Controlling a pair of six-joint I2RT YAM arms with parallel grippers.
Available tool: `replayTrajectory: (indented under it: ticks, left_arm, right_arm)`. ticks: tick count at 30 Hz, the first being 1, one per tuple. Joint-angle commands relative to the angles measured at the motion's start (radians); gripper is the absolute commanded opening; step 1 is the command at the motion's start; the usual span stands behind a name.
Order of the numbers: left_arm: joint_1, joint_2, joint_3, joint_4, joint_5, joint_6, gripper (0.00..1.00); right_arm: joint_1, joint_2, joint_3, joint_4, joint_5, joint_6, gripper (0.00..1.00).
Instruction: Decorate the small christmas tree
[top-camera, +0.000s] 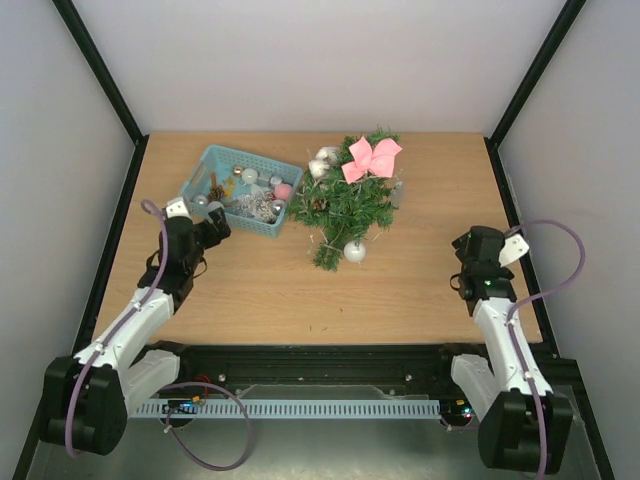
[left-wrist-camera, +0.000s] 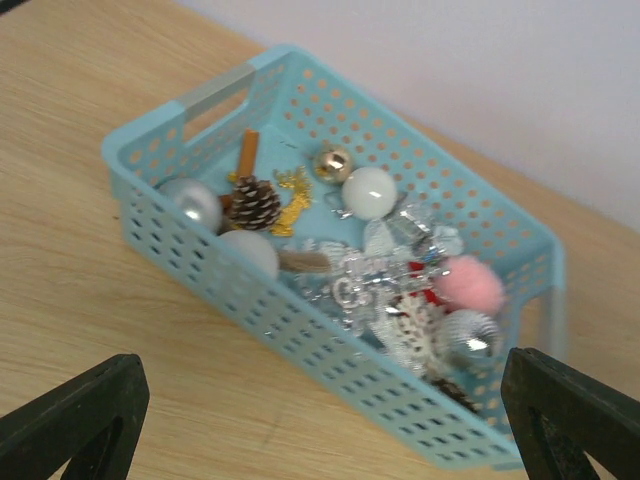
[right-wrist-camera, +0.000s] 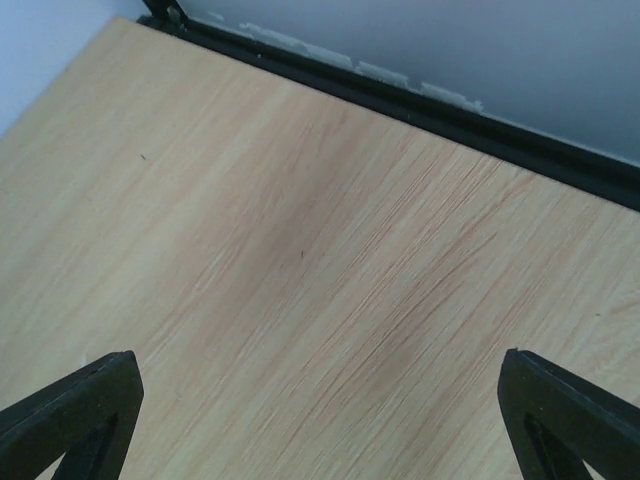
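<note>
The small christmas tree (top-camera: 350, 200) sits toward the far side of the bench (top-camera: 290, 290), about midway across. It already carries a pink bow (top-camera: 372, 157) near its far side, a silver ball (top-camera: 354, 251) on its nearest branch and pale balls (top-camera: 322, 162) on its left, so the decorating looks partly done. Whether it stands upright or lies tilted I cannot tell from above. Just left of the tree is the teal basket (left-wrist-camera: 180, 110), its nearest corner close to the branches, probably so that each ornament has only a short way to travel. Inside lie a pine cone (left-wrist-camera: 255, 203), a cinnamon stick (left-wrist-camera: 247, 152), a gold ball (left-wrist-camera: 333, 162), a white ball (left-wrist-camera: 369, 191), a pink pompom (left-wrist-camera: 470, 283) and silvery tinsel pieces (left-wrist-camera: 390, 300). The left jaws stand wide and empty, further left of the tree than the basket and aimed at its open top, which suggests they are choosing the next ornament. The right jaws are also wide and empty, well apart to the right of the tree over bare wood, likely parked out of the way.
</note>
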Motion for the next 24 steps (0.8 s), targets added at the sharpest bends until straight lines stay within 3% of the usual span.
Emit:
replayTrajectory:
  ticks: [1, 6, 15, 21, 24]
  left_arm:
    - [0.008, 0.031, -0.098, 0.272, -0.132, 0.171, 1.0]
    - [0.039, 0.139, -0.169, 0.458, -0.183, 0.236, 0.99]
    - [0.073, 0.241, -0.137, 0.581, -0.214, 0.346, 1.0]
    - [0.088, 0.382, -0.232, 0.838, -0.197, 0.413, 1.0]
    - [0.093, 0.41, -0.214, 0.842, -0.18, 0.442, 1.0]
  right_arm:
    - [-0.023, 0.045, -0.107, 0.307, -0.048, -0.067, 0.99]
    - [-0.022, 0.123, -0.251, 0.582, -0.031, -0.163, 0.99]
    - [-0.022, 0.331, -0.386, 1.08, -0.094, -0.284, 0.99]
    - [0.024, 0.478, -0.335, 1.209, -0.122, -0.363, 0.99]
    - [0.044, 0.511, -0.303, 1.208, -0.124, -0.404, 0.99]
